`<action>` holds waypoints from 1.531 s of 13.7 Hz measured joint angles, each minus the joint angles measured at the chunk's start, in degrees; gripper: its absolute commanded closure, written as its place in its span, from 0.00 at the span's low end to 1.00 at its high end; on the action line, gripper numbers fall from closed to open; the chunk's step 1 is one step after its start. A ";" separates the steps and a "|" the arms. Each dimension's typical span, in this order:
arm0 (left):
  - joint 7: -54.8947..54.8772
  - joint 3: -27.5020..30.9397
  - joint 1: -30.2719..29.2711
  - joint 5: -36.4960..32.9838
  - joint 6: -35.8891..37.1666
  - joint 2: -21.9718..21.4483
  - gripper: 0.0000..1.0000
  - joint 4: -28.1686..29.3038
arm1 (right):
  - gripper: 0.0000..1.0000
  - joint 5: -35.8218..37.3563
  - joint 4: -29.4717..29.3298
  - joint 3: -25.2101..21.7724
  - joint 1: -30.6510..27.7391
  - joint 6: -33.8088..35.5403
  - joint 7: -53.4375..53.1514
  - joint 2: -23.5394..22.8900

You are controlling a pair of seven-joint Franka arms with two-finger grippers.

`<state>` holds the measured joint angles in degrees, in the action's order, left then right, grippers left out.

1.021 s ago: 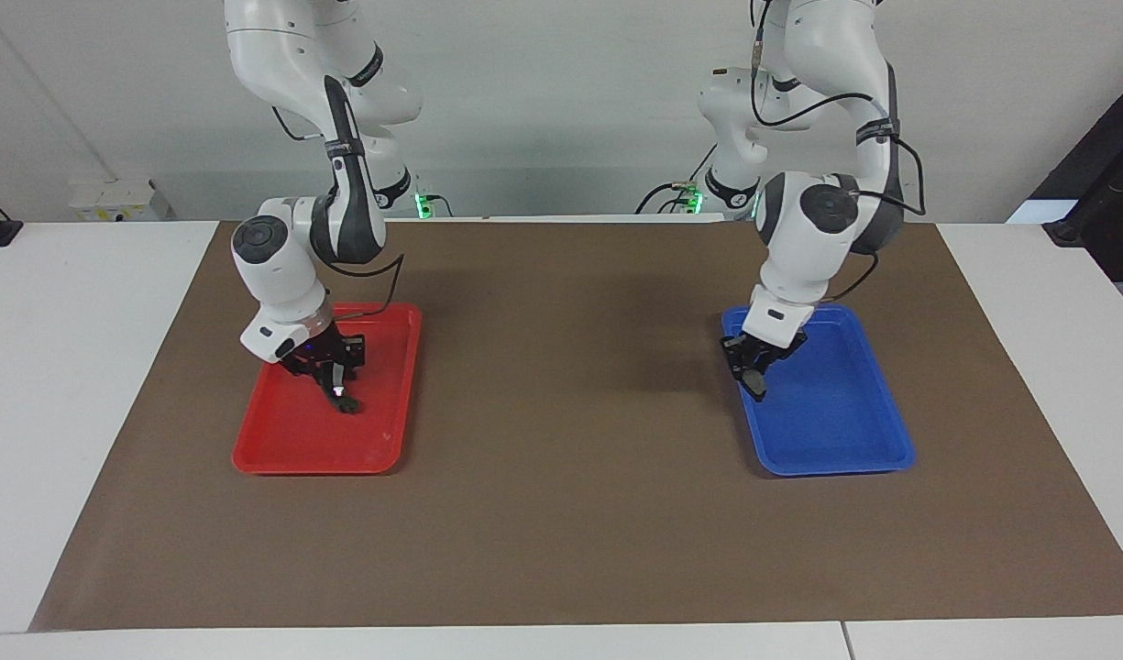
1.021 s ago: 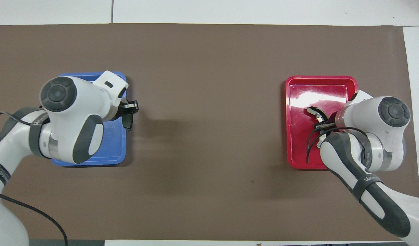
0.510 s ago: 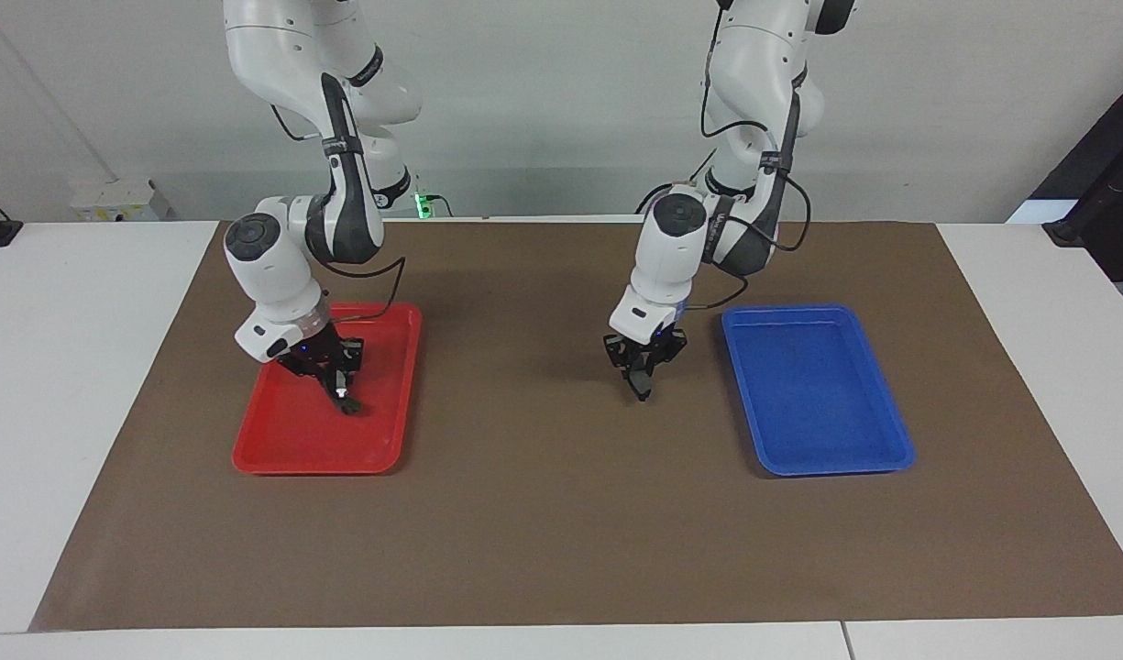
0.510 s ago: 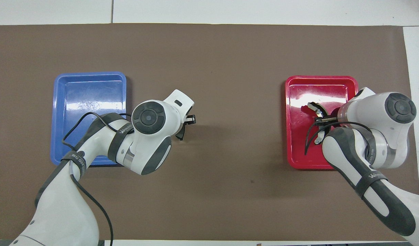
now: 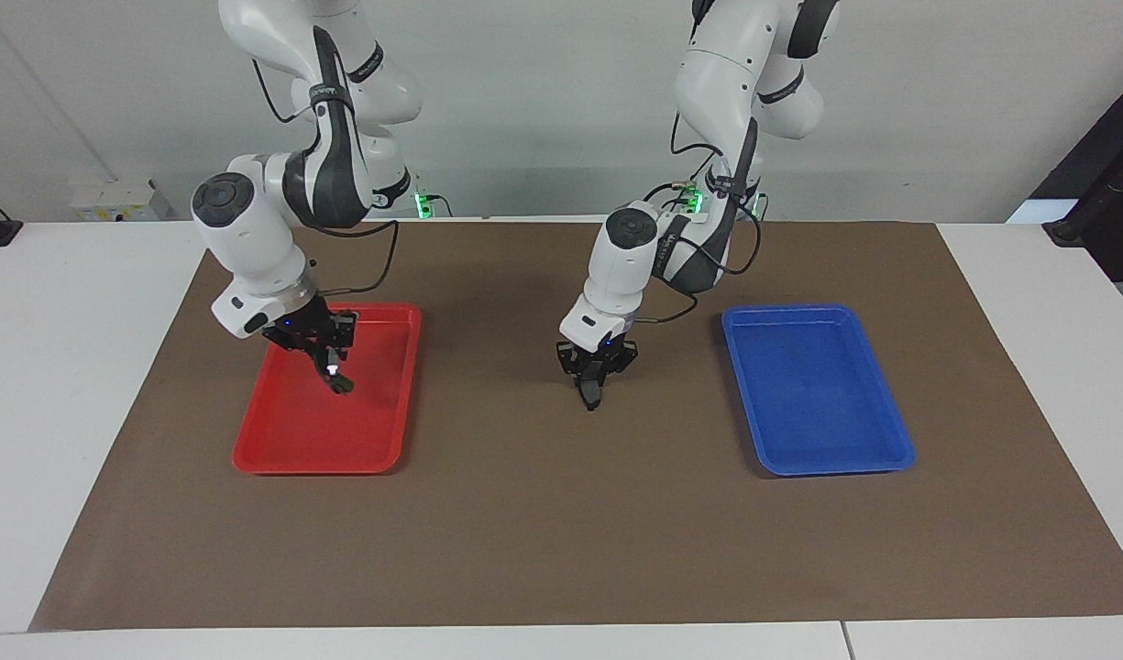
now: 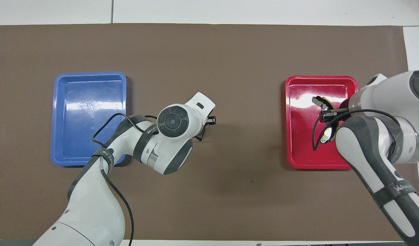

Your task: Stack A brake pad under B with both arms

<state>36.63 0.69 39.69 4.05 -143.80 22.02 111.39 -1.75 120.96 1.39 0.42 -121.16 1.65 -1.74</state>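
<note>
Paper in brown covers the middle of the white table [image 5: 66, 367] as a wide mat [image 5: 561, 532], and on it lie a shallow blue plastic tray [image 5: 877, 445] toward the left arm's end and a shallow red plastic tray [image 5: 277, 454] toward the right arm's end. The left gripper [image 5: 591, 401] hangs low over the bare mat between the two trays, closer to the blue tray than to the red one. Its fingers grip the small dark grey brake pad [image 5: 590, 394], which points downward from them; in the overhead view only a dark edge of this pad [image 6: 199, 136] shows beside the wrist. Whether the pad's lower tip touches the mat cannot be told. The right gripper [image 5: 338, 383] is raised over the red tray, above the middle of it. Its fingers are clamped on the long, narrow, crescent-shaped dark brake piece with a silver-grey strip [image 6: 323, 104], which hangs clear of the tray floor with a small shiny stud showing at the fingertips.
</note>
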 measured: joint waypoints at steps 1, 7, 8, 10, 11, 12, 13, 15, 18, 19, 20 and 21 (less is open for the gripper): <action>0.06 0.26 -0.36 0.06 -0.05 -0.10 0.01 -0.22 | 1.00 -0.02 -1.03 0.82 0.02 1.44 0.00 0.30; -6.35 1.17 -10.00 0.14 14.97 -9.77 0.01 -0.53 | 1.00 -0.22 -6.55 6.22 4.37 5.13 -8.33 -0.25; -10.41 1.27 -12.60 0.15 19.15 -12.28 0.01 -0.53 | 1.00 -0.22 -6.62 6.39 7.00 4.90 -10.85 -0.79; -16.15 1.42 -17.60 0.15 25.36 -16.39 0.01 -0.44 | 1.00 -0.22 -6.69 6.57 12.03 3.07 -16.06 -2.32; -17.98 1.45 -19.59 0.15 26.86 -17.71 0.01 -0.41 | 1.00 -0.22 -6.97 6.61 13.86 2.56 -17.93 -3.15; -20.06 1.50 -21.59 0.14 27.62 -18.83 0.01 -0.39 | 1.00 -0.22 -7.56 6.62 15.54 2.27 -19.22 -4.20; -22.33 1.53 -23.61 0.15 27.88 -19.77 0.01 -0.41 | 1.00 -0.22 -8.53 6.61 17.18 1.96 -20.95 -5.54; -26.82 1.58 -28.15 0.15 30.93 -21.87 0.01 -1.06 | 1.00 -0.09 -12.84 6.59 21.02 1.70 -27.44 -9.95; -33.24 1.62 -33.52 0.14 39.99 -23.59 0.01 -6.37 | 1.00 2.68 -20.56 6.58 25.68 -1.18 -37.41 -18.91; -34.54 1.63 -34.71 0.14 42.71 -23.61 0.00 -8.74 | 1.00 3.28 -22.04 6.56 26.30 -2.58 -39.26 -21.06; -35.32 1.66 -35.57 0.14 45.68 -23.58 0.00 -11.36 | 1.00 3.34 -22.96 6.55 26.49 -4.03 -40.17 -22.68; -35.52 1.66 -35.99 0.06 48.24 -23.46 0.00 -13.71 | 1.00 3.34 -23.39 6.52 26.48 -4.81 -40.86 -23.60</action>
<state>1.11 2.35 3.70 4.11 -95.56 -1.45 97.68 1.59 97.57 7.91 26.91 -125.98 -39.21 -25.35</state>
